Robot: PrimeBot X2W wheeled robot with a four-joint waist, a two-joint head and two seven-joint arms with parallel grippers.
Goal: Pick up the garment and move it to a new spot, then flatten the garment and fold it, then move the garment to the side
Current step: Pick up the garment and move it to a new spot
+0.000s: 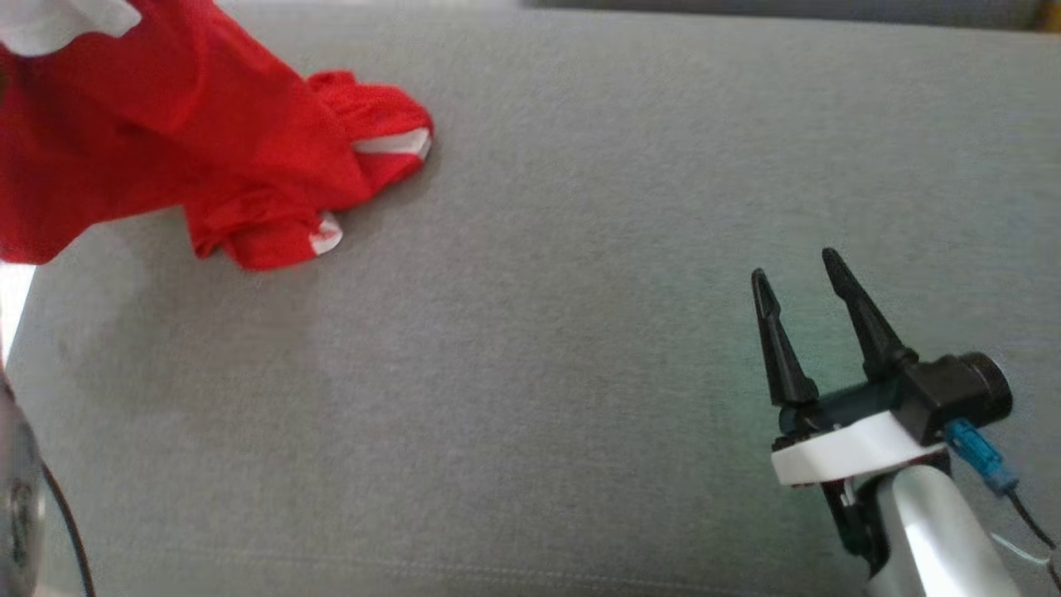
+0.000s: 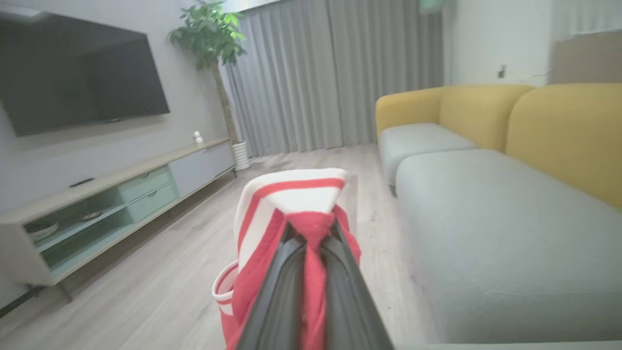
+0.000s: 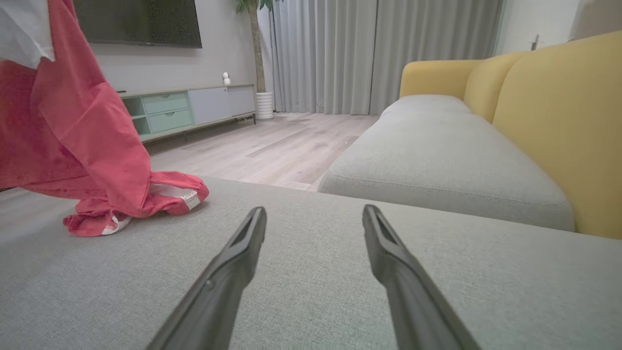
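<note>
At the left, the left jaws are pinched almost closed on the red garment [image 2: 291,199]. A fold of red cloth is squeezed between the two dark fingers [image 2: 279,296], and a white band with red stripes bunches just past the tips. In my head view the garment [image 1: 166,141] hangs down from the upper left. Its lower end, with white trim, rests on the grey cushion [image 1: 580,348] near the far left corner. From the right wrist I see the garment [image 3: 73,131] draping onto the cushion's left side. Toward the near right corner, the right jaws stand wide apart with nothing between their fingers [image 1: 862,323]. They sit low over the cushion, well apart from the garment, and they do not touch it.
</note>
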